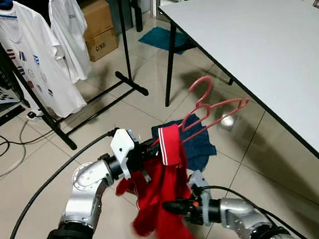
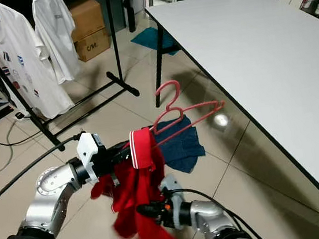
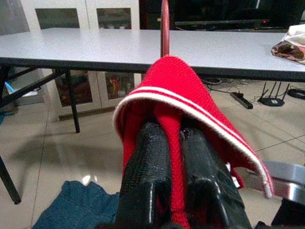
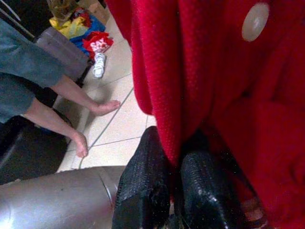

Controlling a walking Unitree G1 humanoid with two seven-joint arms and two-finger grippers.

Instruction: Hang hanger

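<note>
Left gripper is held out in front of the robot, high above the tiled floor, fingers pinching a red knit garment at its white-striped collar band. In the left wrist view the two black fingers sit close together with red fabric pressed between them and the collar folded over their tips.

The pink hanger sticks out just beyond the left gripper, to its right and farther away, tilted, with the hook end up and the bar pointing toward the white table. Its near end runs into the collar at the fingertips; cannot tell whether the fingers grip the hanger wire itself or only the cloth. The garment hangs down from the collar, below the gripper.

Right gripper is lower and nearer, reaching left into the hanging part of the garment. In the right wrist view its fingers are nearly together with a fold of red fabric caught between them; a white button shows on the cloth.

A blue cloth lies on the floor behind the garment, near the table leg. A black clothes rack with white T-shirts stands far left, well apart from the hanger. A cardboard box sits behind it. A person's bare feet show in the right wrist view.
</note>
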